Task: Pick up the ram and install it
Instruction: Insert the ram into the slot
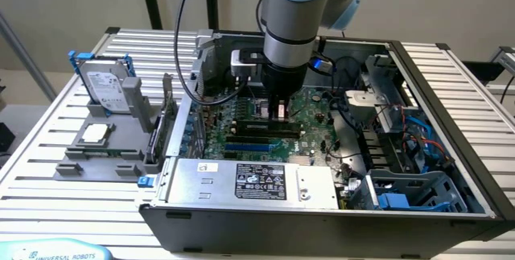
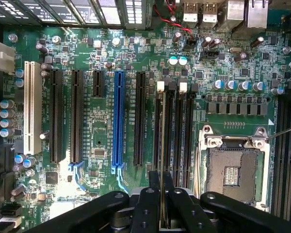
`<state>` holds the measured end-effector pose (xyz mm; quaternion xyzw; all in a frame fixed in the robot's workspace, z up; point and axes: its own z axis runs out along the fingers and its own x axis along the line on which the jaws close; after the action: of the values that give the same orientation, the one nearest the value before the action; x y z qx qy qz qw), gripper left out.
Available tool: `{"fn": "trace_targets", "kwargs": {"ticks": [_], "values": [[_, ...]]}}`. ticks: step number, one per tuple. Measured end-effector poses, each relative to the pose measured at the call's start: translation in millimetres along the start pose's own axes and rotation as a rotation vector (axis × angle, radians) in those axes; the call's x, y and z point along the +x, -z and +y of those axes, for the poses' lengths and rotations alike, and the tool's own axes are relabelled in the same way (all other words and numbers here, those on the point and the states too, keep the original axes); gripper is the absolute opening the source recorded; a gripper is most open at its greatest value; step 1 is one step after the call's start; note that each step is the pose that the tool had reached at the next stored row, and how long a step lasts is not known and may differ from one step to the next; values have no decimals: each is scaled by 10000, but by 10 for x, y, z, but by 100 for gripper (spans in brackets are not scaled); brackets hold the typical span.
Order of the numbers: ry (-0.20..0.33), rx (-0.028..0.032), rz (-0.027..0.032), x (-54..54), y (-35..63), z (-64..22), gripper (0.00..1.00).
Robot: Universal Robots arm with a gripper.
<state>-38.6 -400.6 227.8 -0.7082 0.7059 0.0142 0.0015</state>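
The tool point(image 2: 161, 194) is clamped on the ram point(image 2: 161, 145), edge-on over a slot directly below. Slight misalignment could jam it against the latches.

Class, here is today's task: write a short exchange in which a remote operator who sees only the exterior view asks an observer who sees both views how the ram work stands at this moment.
Operator: In my view the gripper's tips look small and dark. Is anything held?
Observer: Yes. In the wrist view the gripper is shut on the ram, which is seen edge-on as a thin strip between the fingers.
Operator: Where is it over the board?
Observer: It runs along a black memory slot with a white latch at its far end, between the blue slot and the empty processor socket. I cannot tell whether it is seated.
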Motion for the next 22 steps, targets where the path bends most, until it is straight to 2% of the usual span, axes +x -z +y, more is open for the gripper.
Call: {"fn": "trace_targets", "kwargs": {"ticks": [7, 22], "values": [[-1, -1, 69, -2, -15, 1, 14], [-11, -1, 84, -20, -36, 5, 14]]}}
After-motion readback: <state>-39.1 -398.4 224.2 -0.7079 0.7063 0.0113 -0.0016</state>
